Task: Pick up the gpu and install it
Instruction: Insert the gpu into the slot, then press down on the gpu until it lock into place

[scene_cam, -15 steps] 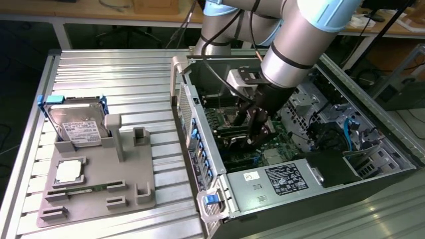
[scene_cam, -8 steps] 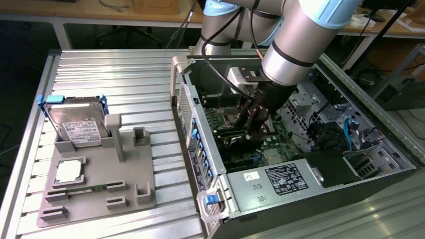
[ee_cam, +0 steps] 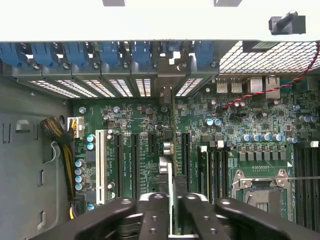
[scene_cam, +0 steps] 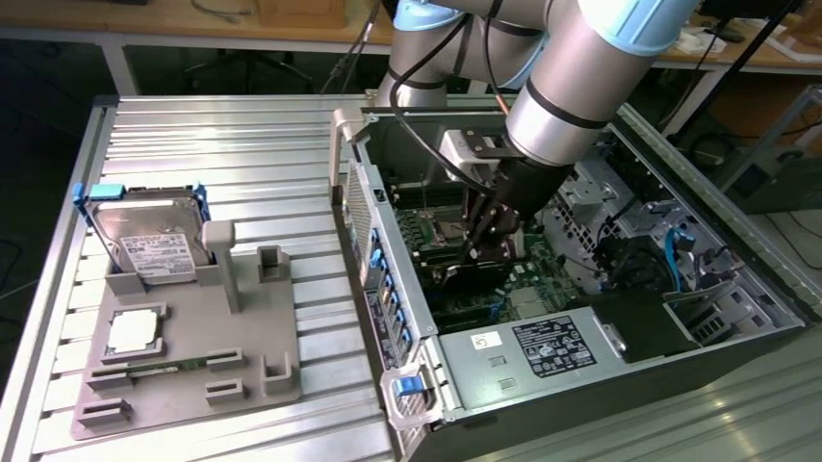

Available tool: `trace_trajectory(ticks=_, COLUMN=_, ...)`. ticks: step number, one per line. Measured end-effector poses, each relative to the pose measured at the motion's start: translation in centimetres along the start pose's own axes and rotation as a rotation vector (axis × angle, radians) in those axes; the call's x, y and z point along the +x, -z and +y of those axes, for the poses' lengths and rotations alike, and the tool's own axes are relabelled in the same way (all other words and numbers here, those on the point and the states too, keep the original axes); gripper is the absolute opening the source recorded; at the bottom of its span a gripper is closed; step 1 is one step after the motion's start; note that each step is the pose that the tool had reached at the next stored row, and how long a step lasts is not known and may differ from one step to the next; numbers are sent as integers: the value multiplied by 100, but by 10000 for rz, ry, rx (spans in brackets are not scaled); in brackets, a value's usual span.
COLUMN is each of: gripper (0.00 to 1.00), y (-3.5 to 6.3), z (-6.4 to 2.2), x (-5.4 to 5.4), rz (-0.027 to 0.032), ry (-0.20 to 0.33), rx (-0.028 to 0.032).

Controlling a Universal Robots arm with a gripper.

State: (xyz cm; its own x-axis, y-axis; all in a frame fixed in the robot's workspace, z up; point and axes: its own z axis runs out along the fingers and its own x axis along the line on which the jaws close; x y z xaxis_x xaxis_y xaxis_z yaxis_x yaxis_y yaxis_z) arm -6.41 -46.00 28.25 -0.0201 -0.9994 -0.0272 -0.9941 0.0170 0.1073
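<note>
Inside the case [scene_cam: 540,289], the gripper [scene_cam: 492,241] hangs low over the motherboard [ee_cam: 210,130], fingers [ee_cam: 197,207] closed on the gpu [ee_cam: 169,175], held edge-on above a slot [ee_cam: 176,150]. Its bracket [ee_cam: 167,80] appears to meet the rear opening. Seating well calls for a square card and straight, even pressure. The card's lower edge and the slot contact are hidden behind the fingers.

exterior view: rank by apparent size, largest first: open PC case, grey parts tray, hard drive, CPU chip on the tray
1. Open PC case
2. Grey parts tray
3. Hard drive, standing in its holder on the tray
4. CPU chip

All lie at a similar distance from the camera, so the order looks reliable.
</note>
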Motion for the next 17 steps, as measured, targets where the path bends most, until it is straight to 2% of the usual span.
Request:
trace_trajectory(ticks=1, gripper=11, y=0, z=0, x=0, rz=0, ry=0, rx=0)
trace_trajectory(ticks=17, gripper=11, y=-3, z=1, x=0, rz=2, ry=0, rx=13)
